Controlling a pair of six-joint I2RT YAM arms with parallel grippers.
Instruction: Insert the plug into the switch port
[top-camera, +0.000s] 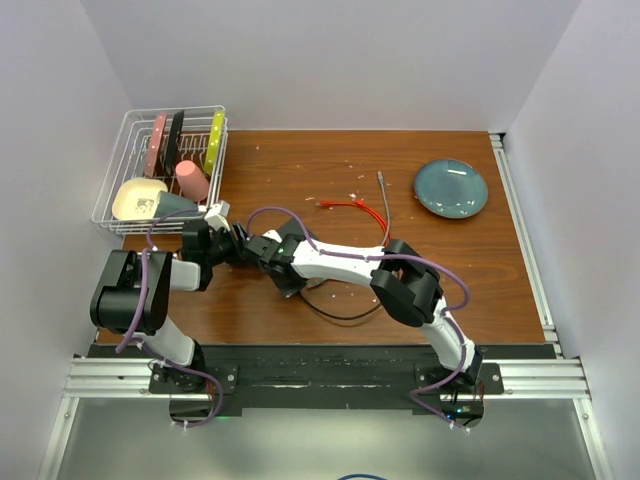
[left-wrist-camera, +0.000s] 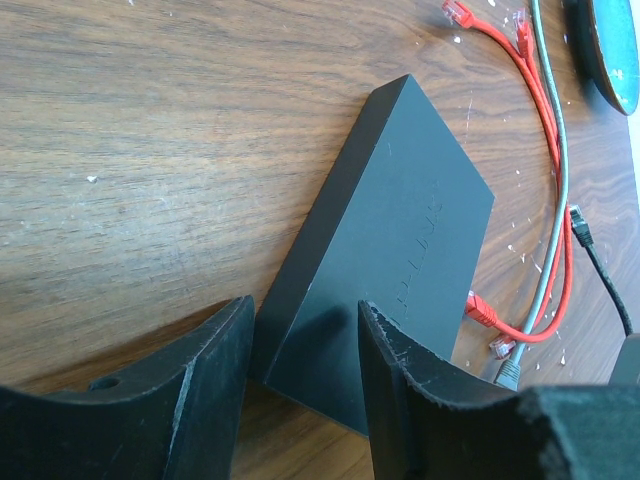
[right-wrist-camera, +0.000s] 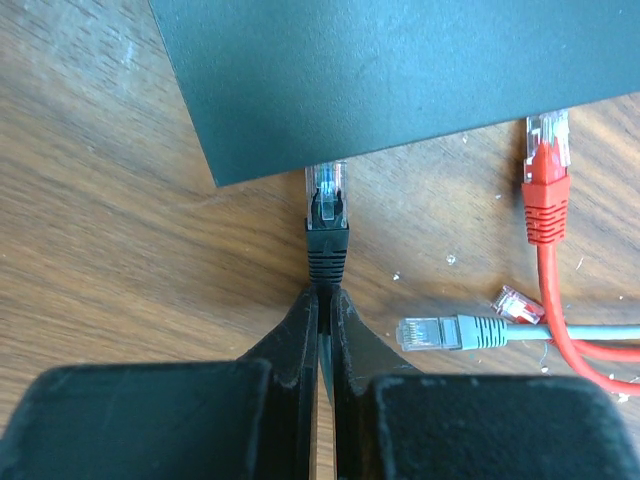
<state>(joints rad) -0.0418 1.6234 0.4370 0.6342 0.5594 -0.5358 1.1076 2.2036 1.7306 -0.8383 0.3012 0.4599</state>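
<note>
As my right gripper (right-wrist-camera: 325, 295) pinched one of two black plugs (right-wrist-camera: 327, 215) just behind its boot, the plug's tip met the edge of the single black box (right-wrist-camera: 400, 70); its port was hidden. My left gripper (left-wrist-camera: 305, 305) stood half-apart astride one box corner, and I could not tell if it gripped. Nearby lay one grey plug (right-wrist-camera: 440, 332) and two red plugs (right-wrist-camera: 545, 175).

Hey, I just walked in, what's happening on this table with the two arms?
The right gripper, jaws shut just behind a black plug, holds it at the edge of the black box, lined up but not visibly seated. The left gripper sits at the box's near corner, jaws apart; whether it grips is unclear. A red cable and a grey cable lie loose nearby.
</note>
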